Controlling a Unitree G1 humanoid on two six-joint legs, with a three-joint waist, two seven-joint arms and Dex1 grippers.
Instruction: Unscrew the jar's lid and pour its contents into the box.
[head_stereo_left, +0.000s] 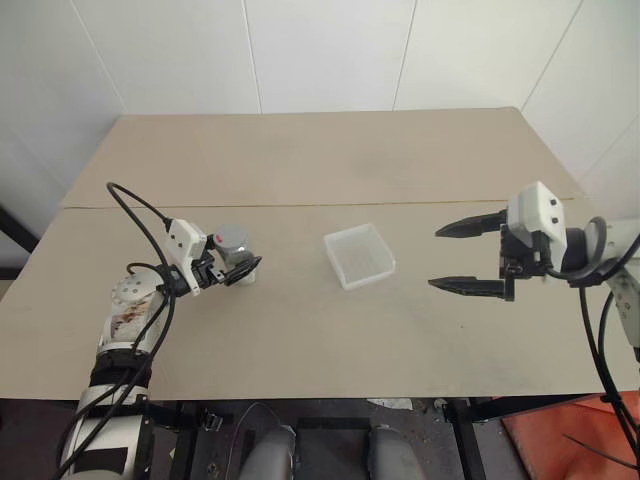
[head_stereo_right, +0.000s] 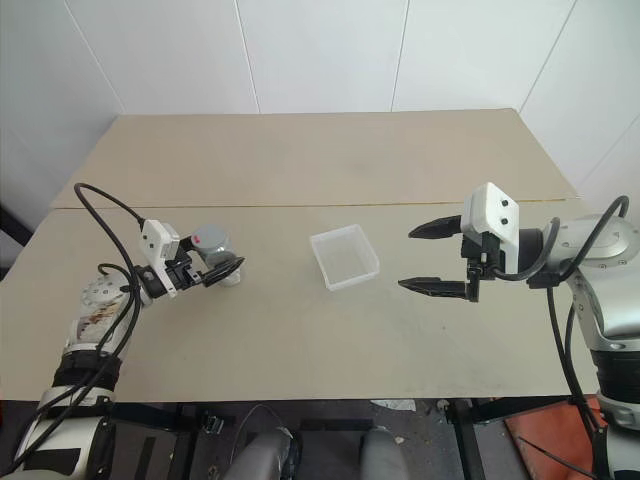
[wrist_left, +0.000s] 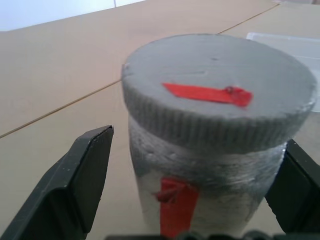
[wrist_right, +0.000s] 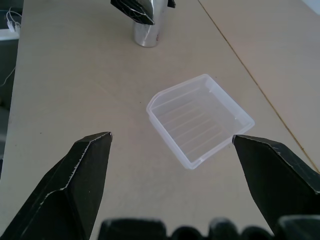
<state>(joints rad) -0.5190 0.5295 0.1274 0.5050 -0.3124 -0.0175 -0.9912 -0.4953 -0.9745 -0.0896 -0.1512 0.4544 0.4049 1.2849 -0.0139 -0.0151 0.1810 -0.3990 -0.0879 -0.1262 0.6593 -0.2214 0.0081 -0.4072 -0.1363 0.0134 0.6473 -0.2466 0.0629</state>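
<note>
The left gripper (head_stereo_left: 232, 270) stands spread wide around the jar (wrist_left: 200, 190), fingers either side below the lid (wrist_left: 217, 90), not yet clamped. The right gripper (head_stereo_left: 468, 256) gapes empty, the box (head_stereo_left: 359, 256) ahead of it. Closing off-centre could tip the jar.

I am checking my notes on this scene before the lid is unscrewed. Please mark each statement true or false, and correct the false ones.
1. The lid is off the jar. False: it sits on the jar.
2. The left hand has its fingers on both sides of the jar, open. True.
3. The box lies between the two hands on the table. True.
4. The right hand holds the box. False: it is open and apart from the box.
5. The box holds dark bits. False: it looks empty.
</note>
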